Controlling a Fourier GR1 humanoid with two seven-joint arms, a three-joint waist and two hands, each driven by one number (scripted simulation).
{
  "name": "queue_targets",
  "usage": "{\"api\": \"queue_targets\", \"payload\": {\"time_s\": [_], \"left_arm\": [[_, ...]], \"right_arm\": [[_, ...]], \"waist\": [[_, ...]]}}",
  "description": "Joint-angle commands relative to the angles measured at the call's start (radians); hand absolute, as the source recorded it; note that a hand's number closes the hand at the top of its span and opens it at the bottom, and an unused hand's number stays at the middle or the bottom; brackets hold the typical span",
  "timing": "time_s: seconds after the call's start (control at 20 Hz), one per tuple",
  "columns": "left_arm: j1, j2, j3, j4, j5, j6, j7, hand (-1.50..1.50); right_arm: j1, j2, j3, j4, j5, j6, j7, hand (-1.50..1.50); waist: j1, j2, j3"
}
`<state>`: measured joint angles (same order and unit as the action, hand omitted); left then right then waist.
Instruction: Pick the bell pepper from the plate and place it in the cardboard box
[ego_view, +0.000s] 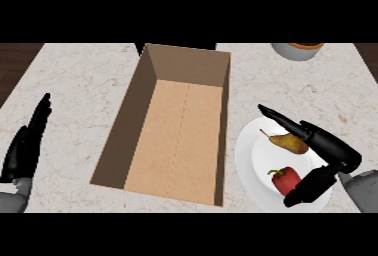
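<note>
Right hand (325, 165) comes in at the lower right, over a white plate (255, 165), fingers straight and spread from the thumb, clasping nothing – long fingers reach up-left past a brown pear (290, 143), thumb lies down beside the bell pepper (285, 180). Red, the pepper rests on the plate's lower part, its long axis roughly up-down in the view, green stem toward the upper left. Left of the plate stands the open cardboard box (173, 135), long and narrow, running away from the robot. Left hand (26, 145) rests open at the left edge, fingers up. Pale speckled stone forms the counter (74, 80) – dark wood floor (15, 60) shows at the far corners, and a grey bowl (297, 51) sits at the far right
</note>
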<state>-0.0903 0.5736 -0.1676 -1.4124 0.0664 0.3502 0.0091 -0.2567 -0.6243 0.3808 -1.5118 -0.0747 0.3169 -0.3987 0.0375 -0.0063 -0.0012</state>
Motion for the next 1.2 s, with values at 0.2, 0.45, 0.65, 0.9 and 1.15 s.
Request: {"api": "queue_targets", "payload": {"time_s": [0.2, 0.45, 0.65, 0.9, 1.15], "left_arm": [[-0.027, 0.027, 0.038, 0.076, 0.017, -0.032, 0.05, 0.0], [0.022, -0.019, 0.01, 0.084, -0.011, -0.005, 0.014, 0.0], [-0.034, 0.01, 0.02, 0.078, -0.014, -0.031, 0.063, 0.0], [-0.034, 0.003, 0.045, 0.096, -0.025, -0.02, 0.07, 0.0], [-0.025, -0.047, 0.035, 0.145, -0.066, 0.005, 0.016, 0.0]], "right_arm": [[-0.005, -0.114, 0.004, 0.247, 0.085, 0.234, -0.634, -1.5], [-0.099, -0.195, 0.021, 0.295, 0.284, 0.036, -0.752, -1.5], [-0.18, -0.257, 0.106, 0.3, 0.468, -0.052, -0.709, -1.5], [-0.255, -0.3, 0.172, 0.276, 0.599, -0.049, -0.673, -1.5], [-0.312, -0.209, 0.269, 0.274, 0.787, -0.07, -0.518, -1.5]], "waist": [[-0.001, 0.027, 0.008], [0.006, 0.018, 0.005], [0.001, 0.015, 0.003], [-0.016, 0.009, 0.001], [-0.022, 0.009, 0.001]]}}
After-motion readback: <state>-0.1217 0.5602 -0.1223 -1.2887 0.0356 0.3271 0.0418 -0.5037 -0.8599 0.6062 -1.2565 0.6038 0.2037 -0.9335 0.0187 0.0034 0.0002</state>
